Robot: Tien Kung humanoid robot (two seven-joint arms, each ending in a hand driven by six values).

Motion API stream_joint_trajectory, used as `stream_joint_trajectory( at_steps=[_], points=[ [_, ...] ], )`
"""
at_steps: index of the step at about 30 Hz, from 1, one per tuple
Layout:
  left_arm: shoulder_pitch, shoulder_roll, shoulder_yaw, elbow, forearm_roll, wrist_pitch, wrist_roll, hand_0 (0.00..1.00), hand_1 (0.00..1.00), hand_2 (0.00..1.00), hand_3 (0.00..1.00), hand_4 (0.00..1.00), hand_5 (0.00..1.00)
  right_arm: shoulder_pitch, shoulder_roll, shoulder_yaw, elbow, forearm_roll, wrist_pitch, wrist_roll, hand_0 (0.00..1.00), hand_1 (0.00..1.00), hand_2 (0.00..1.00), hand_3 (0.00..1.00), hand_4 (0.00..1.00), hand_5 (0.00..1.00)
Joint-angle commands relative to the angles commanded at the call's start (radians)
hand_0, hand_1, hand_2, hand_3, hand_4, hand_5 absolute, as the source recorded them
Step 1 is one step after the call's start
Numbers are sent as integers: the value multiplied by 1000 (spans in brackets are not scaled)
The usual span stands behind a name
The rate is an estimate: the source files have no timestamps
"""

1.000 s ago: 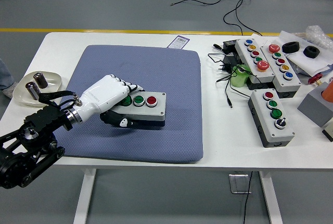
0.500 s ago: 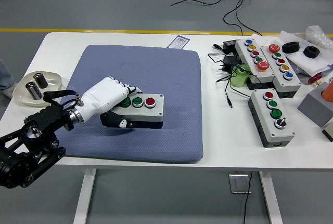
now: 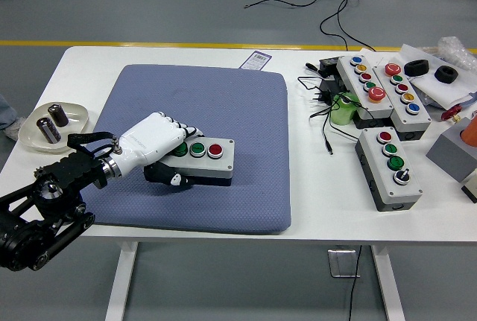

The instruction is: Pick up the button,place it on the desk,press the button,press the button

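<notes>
A grey button box (image 3: 207, 159) with two green buttons and a red button (image 3: 215, 150) lies on the blue mat (image 3: 216, 105). My left hand (image 3: 168, 150), white with black fingertips, is shut on the box's left end: fingers lie over the top and cover the leftmost green button, and the thumb presses the front side. The box rests on the mat or just above it; I cannot tell which. The right hand is out of view.
At the right stand three more button boxes (image 3: 392, 166) (image 3: 364, 86) (image 3: 406, 97) among black cables (image 3: 326, 105). A white dish (image 3: 52, 124) with small cylinders sits at the left edge. A label card (image 3: 258, 59) lies behind the mat.
My left hand has drawn the button box a little to the left and towards me on the mat, keeping its hold.
</notes>
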Motion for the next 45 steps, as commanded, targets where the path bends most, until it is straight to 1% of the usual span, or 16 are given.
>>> stream_joint_trajectory(
  at_steps=[3, 4, 9, 10, 15, 16, 21, 27, 30, 33, 34, 37, 39, 40, 42, 45],
  points=[
    [3, 1, -4, -3, -7, -7, 14, 422, 545, 554, 553, 841, 450, 0, 0, 0, 0, -2, 1, 0, 517, 658, 707, 624, 306, 153],
    [4, 2, -6, -5, -7, -5, 18, 754, 775, 822, 696, 898, 510, 0, 0, 1, 0, -2, 1, 0, 515, 659, 706, 624, 306, 152],
    [11, 6, -26, -23, -22, -30, 28, 754, 775, 822, 696, 898, 510, 0, 0, 3, 0, -4, 0, 1, 515, 659, 706, 624, 306, 152],
    [13, 7, -30, -29, -26, -39, 29, 926, 919, 958, 803, 929, 529, 0, 0, 4, 0, -4, 0, 1, 515, 659, 706, 624, 306, 153],
    [36, 15, -71, -88, -56, -73, 36, 926, 919, 958, 803, 929, 529, 0, 0, 8, 0, -7, 0, 2, 515, 659, 706, 624, 306, 153],
    [40, 16, -80, -101, -59, -82, 39, 998, 982, 998, 914, 919, 518, 0, 1, 9, 0, -7, 0, 2, 518, 658, 706, 624, 305, 154],
    [67, 25, -127, -186, -85, -128, 55, 998, 982, 998, 914, 919, 518, 1, 1, 11, 0, -9, 0, 2, 518, 658, 706, 624, 305, 154],
    [79, 33, -147, -243, -104, -194, 77, 998, 993, 998, 941, 938, 543, 2, 0, 13, 0, -13, 1, 2, 516, 658, 707, 624, 305, 154],
    [111, 32, -187, -297, -178, -137, 84, 998, 998, 998, 982, 937, 542, 2, 0, 13, 0, -12, 1, 3, 516, 658, 706, 624, 305, 154],
    [145, 32, -223, -369, -258, -15, 73, 998, 998, 998, 982, 937, 542, 2, 0, 11, 0, -8, 0, 3, 516, 658, 706, 624, 305, 154],
    [151, 33, -231, -392, -268, 24, 75, 233, 396, 442, 712, 822, 793, 2, 0, 11, 0, -7, 0, 3, 516, 658, 706, 623, 305, 154],
    [165, 41, -248, -468, -256, 152, 113, 233, 396, 442, 712, 822, 793, 1, 0, 13, 0, -10, 1, 3, 516, 658, 706, 623, 305, 154],
    [172, 46, -257, -505, -248, 177, 153, 233, 396, 442, 712, 822, 793, 1, 0, 14, 0, -11, 1, 4, 516, 658, 706, 623, 305, 154],
    [175, 49, -259, -520, -253, 164, 177, 2, 6, 66, 618, 742, 977, 0, 0, 14, 0, -12, 2, 4, 515, 658, 706, 624, 305, 155],
    [180, 53, -260, -537, -258, 136, 208, 2, 6, 66, 618, 742, 977, 0, 0, 14, 0, -12, 1, 3, 515, 658, 706, 624, 305, 155],
    [187, 62, -260, -558, -261, 58, 258, 2, 6, 66, 618, 742, 977, 0, 1, 16, 0, -13, 1, 3, 515, 658, 706, 624, 305, 155]
  ],
)
